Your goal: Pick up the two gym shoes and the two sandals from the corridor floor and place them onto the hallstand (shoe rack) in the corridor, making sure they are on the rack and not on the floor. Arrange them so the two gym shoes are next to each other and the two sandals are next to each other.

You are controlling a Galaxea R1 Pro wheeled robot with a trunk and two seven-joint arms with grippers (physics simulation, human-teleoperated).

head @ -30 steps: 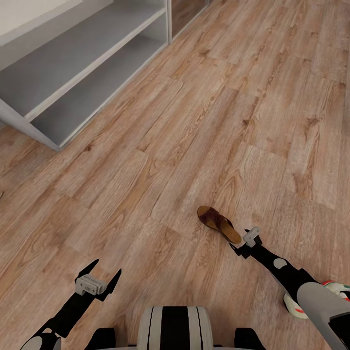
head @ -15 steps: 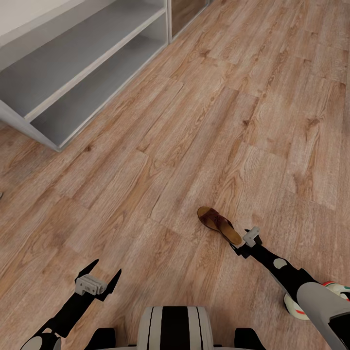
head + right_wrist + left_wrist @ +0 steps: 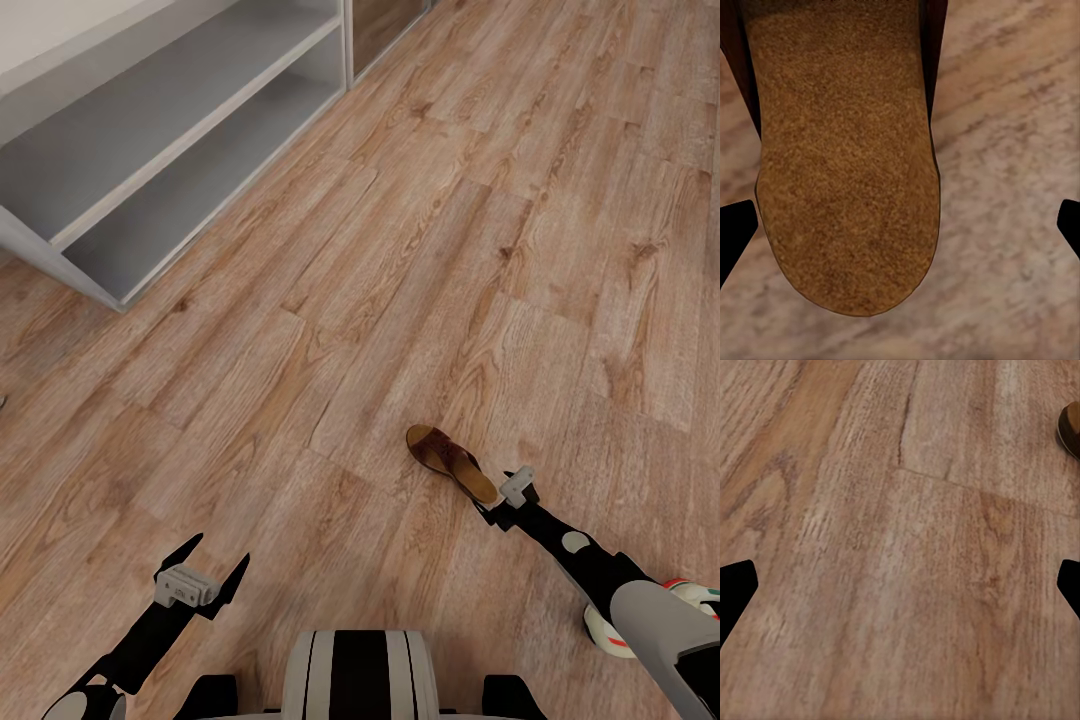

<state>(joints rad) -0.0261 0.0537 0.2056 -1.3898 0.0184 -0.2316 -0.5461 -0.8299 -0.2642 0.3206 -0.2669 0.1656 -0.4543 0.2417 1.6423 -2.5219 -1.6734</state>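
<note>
- Right pincer (image 3: 497,503) low over the corridor floor (image 3: 420,250), right at the heel end of one sandal (image 3: 450,462); fingers spread wide, the heel between them, not gripped yet.
- In the right wrist view, black fingertips (image 3: 736,231) parted at both edges, with the tan footbed of the sandal (image 3: 844,165) between and ahead of them, dark brown rim along its sides, lying flat on the floor (image 3: 1012,210).
- Contact between right pincer and sandal: cannot tell from the head view; in the wrist view the tips sit clear of the footbed's sides.
- Sandal stretching away from the right pincer, toe end with the dark strap farthest from it.
- Left pincer (image 3: 203,566) well apart from the right one, hovering over bare planks, fingers splayed open and empty.
- In the left wrist view, fingertips (image 3: 735,585) wide apart over wood grain (image 3: 900,570); a dark brown rounded edge, likely the sandal (image 3: 1071,426), far ahead of the pincer at the frame's edge.
- One gym shoe (image 3: 655,615) on the floor behind the right pincer, beside and partly under the right forearm: white with red and green touches.
- Hallstand (image 3: 150,140) far ahead of the left pincer, light grey, two long open shelves, both bare.
</note>
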